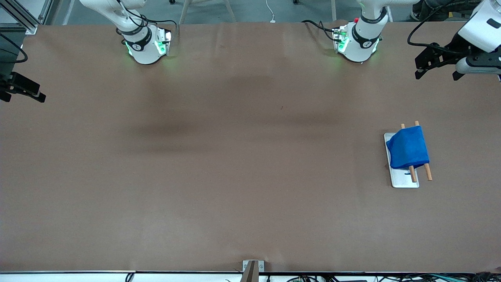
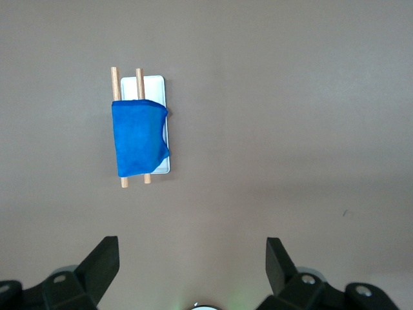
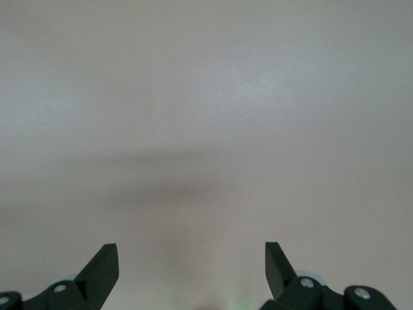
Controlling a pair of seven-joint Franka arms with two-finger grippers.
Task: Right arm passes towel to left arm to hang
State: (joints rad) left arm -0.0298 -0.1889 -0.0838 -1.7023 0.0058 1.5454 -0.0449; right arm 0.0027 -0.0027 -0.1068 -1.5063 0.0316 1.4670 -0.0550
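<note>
The towel (image 1: pixel 408 149) is draped over two wooden rods (image 1: pixel 427 170) that run side by side above a white base plate (image 1: pixel 405 181), toward the left arm's end of the table (image 1: pixel 235 156). The rods' long axes run roughly toward and away from the front camera, slightly slanted. The towel's folded bulk lies across both rods and covers their middle; bare rod ends show at both of its edges. One edge of the towel overhangs the plate on the side away from the table's middle. The small corner loop cannot be made out with certainty; a short dark thread-like mark on the plate just below the towel's nearer edge may be it.

The plate rests flat on the table and carries only the rod stand and the towel.

The left end effector (image 1: pixel 438 62) is up in the air over the table's edge at the left arm's end, its fingers (image 2: pixel 103 261) spread wide apart and gripping nothing. The left wrist view looks down on the towel and stand, well apart from it.

The right end effector (image 1: pixel 23 92) is at the right arm's end of the table, its fingers (image 3: pixel 103 265) likewise spread wide and empty, over bare table surface.
</note>
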